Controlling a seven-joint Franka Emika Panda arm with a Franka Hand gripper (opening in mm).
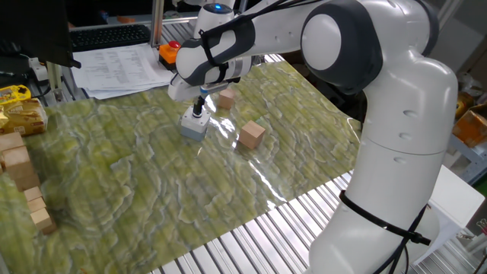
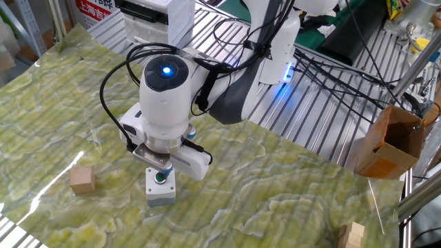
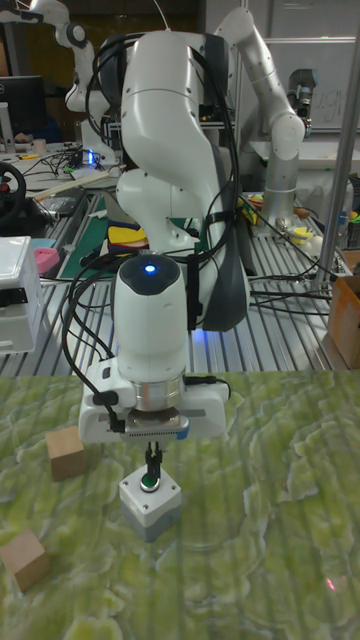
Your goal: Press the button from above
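The button (image 3: 150,484) is small, green and white-ringed, set in the top of a light grey square box (image 1: 193,125) that stands on the green patterned mat. My gripper (image 3: 153,464) hangs straight above it, pointing down. Its two dark fingers are shut together into one thin stem, with the tips right at the button's top. In the other fixed view the gripper (image 2: 163,171) sits directly over the box (image 2: 160,192), and the wrist hides the box's far side. The fingertips (image 1: 200,108) meet the box's top in one fixed view.
Two wooden cubes (image 1: 252,135) (image 1: 226,98) lie just right of and behind the box. An orange box with a red button (image 1: 169,52) stands at the mat's far edge beside papers. Stacked wooden blocks (image 1: 19,169) line the left side. A cardboard box (image 2: 389,141) stands off the table.
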